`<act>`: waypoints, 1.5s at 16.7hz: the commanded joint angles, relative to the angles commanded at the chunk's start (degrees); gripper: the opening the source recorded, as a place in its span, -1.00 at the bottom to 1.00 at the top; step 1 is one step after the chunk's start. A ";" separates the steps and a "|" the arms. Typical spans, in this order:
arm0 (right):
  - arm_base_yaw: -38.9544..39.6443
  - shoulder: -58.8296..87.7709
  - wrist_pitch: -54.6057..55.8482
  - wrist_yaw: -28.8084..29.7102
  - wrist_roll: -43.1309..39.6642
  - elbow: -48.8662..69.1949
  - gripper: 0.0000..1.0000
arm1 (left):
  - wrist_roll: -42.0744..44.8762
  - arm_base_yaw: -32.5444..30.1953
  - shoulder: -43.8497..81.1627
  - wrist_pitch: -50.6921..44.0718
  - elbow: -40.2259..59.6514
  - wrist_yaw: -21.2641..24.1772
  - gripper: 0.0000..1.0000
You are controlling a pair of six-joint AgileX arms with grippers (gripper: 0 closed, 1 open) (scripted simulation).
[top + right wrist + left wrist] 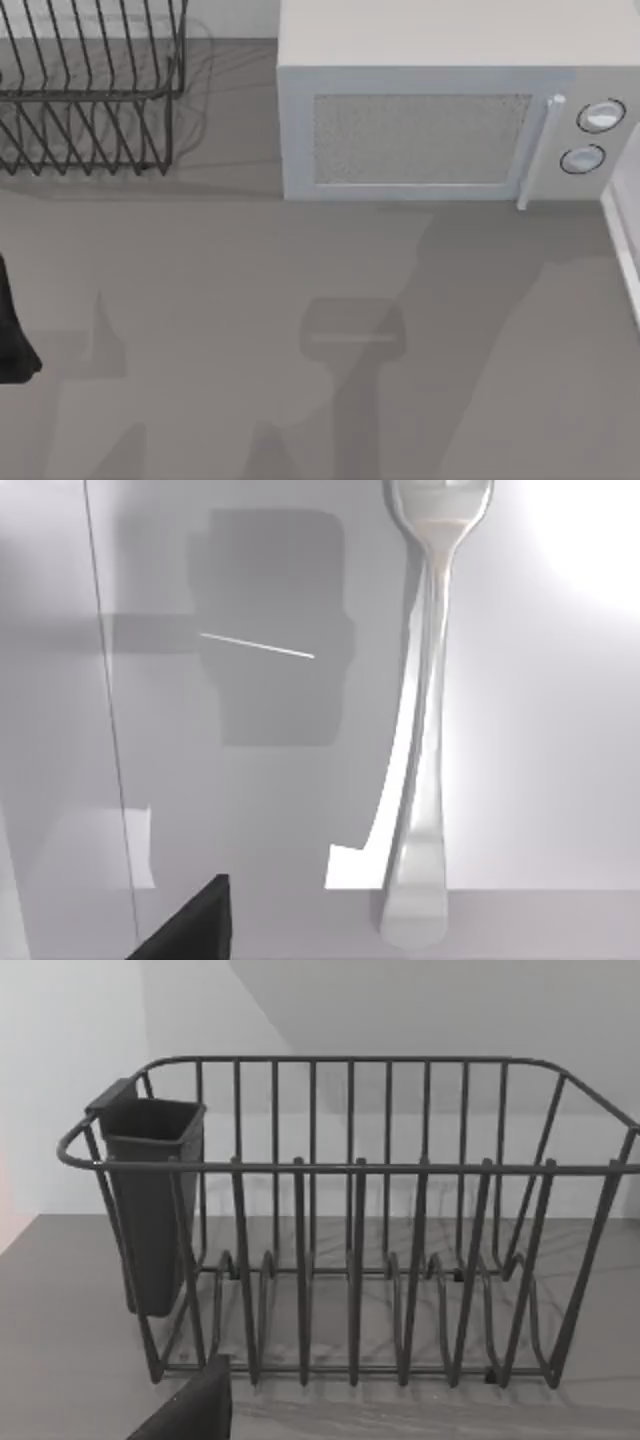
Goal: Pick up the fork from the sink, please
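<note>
from my right wrist camera a dark corner of my right gripper (185,920) pokes into view, and i cannot tell whether it is released or clenched. beyond it lies the slender shiny silver metal fork (425,730), flat on a pale glossy surface (560,760) that i take for the sink floor. its long axis runs away from the gripper side: the rounded handle end sits nearest the camera, by a step in the surface, and the head end points off, cut by the frame so the tines are hidden. a blocky shadow falls beside the fork, apart from it.

my left wrist camera catches a dark sliver of my left gripper (190,1410), state not readable, facing a dark wire dish rack (350,1220) with a dark plastic cutlery cup (150,1200) hung at one end.

from above, the left arm (12,335) sits at the grey countertop's (200,300) left edge, the rack at the back left corner, a white boxy microwave (450,110) along the back edge.
</note>
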 joint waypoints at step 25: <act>-0.25 13.49 24.92 0.15 0.17 -11.44 -0.36 | 0.00 0.00 0.00 0.00 0.00 0.00 1.00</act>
